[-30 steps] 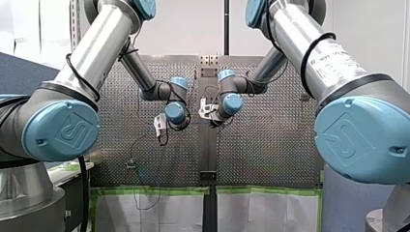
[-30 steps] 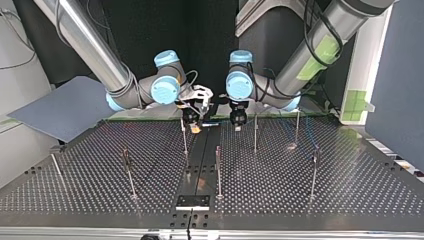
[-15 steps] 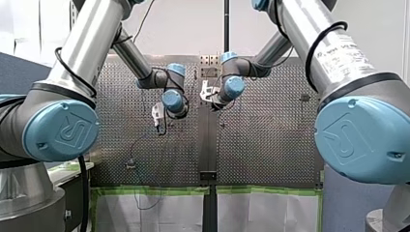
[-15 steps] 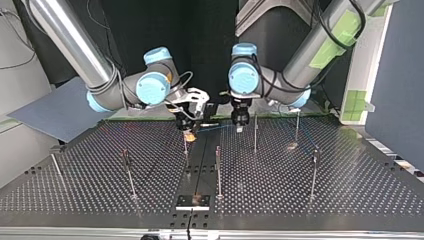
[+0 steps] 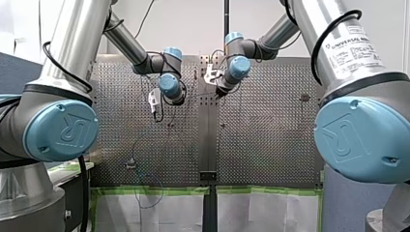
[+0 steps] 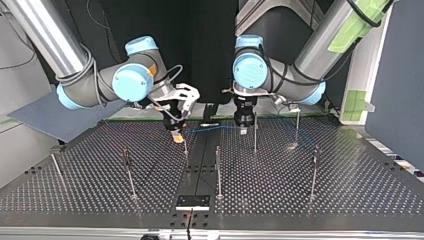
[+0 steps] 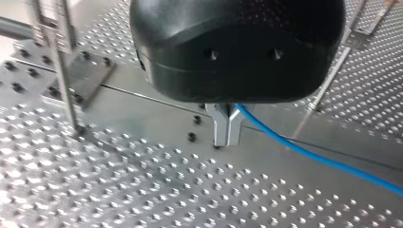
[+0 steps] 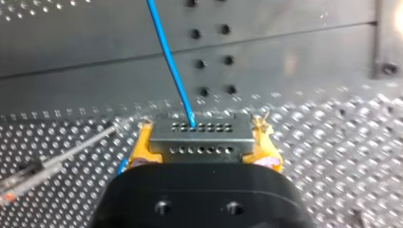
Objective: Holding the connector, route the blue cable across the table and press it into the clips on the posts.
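Connector (image 8: 200, 134), a little grey metal block with rows of holes, was pinched tight in my right gripper (image 8: 204, 142), with the yellow pads (image 8: 141, 148) snug on both of its ends. Out of its far face came the blue cable (image 8: 170, 64), running off ahead over the perforated table (image 8: 332, 156). In the top view the cable went pretty much level, just above the table. It crossed the centre strip (image 6: 200, 150) from the right gripper to my left gripper (image 7: 227, 137). That one's metal fingers (image 7: 222, 124) were squeezed together on the cable, tips just over the table. Past them the cable trailed off to one side, low over the holes. Thin posts (image 6: 218, 170) stood around: one just beside the left gripper, one near the right gripper, most of the rest nearer the top view's camera and well apart. Honestly couldn't tell if the cable sat in any clip.
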Tool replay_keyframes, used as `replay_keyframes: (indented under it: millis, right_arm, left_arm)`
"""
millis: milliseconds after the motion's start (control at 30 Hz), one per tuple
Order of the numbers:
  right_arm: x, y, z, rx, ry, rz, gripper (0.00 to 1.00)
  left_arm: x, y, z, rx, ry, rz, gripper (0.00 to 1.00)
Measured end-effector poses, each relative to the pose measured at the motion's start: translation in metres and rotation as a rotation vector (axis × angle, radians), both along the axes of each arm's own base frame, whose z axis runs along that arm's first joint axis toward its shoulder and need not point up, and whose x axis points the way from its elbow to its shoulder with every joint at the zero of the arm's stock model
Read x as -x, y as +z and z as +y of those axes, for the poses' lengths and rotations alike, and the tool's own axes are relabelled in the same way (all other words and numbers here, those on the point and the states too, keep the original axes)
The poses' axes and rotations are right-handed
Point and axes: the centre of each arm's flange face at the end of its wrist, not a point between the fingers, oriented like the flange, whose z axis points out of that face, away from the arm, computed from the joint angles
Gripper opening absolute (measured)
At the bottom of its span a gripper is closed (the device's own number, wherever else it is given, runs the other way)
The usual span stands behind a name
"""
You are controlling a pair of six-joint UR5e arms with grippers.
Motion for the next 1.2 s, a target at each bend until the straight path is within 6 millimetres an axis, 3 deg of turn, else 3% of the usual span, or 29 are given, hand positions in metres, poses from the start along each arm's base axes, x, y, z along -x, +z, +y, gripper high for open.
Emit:
replay_keyframes:
  millis: [167, 533, 867, 1000, 1200]
  right_arm:
    - [0.013, 0.026, 0.008, 0.000, -0.009, 0.000, 0.00]
    - [0.034, 0.076, 0.029, 0.017, -0.013, -0.007, 0.00]
    - [0.052, 0.136, 0.045, 0.098, -0.003, -0.070, 0.00]
    - [0.056, 0.142, 0.044, 0.111, -0.006, -0.071, 0.00]
    - [0.051, 0.120, 0.031, 0.087, -0.007, -0.043, 0.00]
  left_arm:
    - [0.006, 0.023, 0.002, 0.012, -0.002, -0.030, 0.00]
    - [0.020, 0.093, 0.005, 0.038, -0.017, -0.114, 0.00]
    - [0.035, 0.146, 0.008, 0.075, -0.056, -0.214, 0.00]
    - [0.032, 0.149, 0.003, 0.076, -0.072, -0.230, 0.00]
    - [0.017, 0.132, -0.005, 0.080, -0.096, -0.220, 0.00]
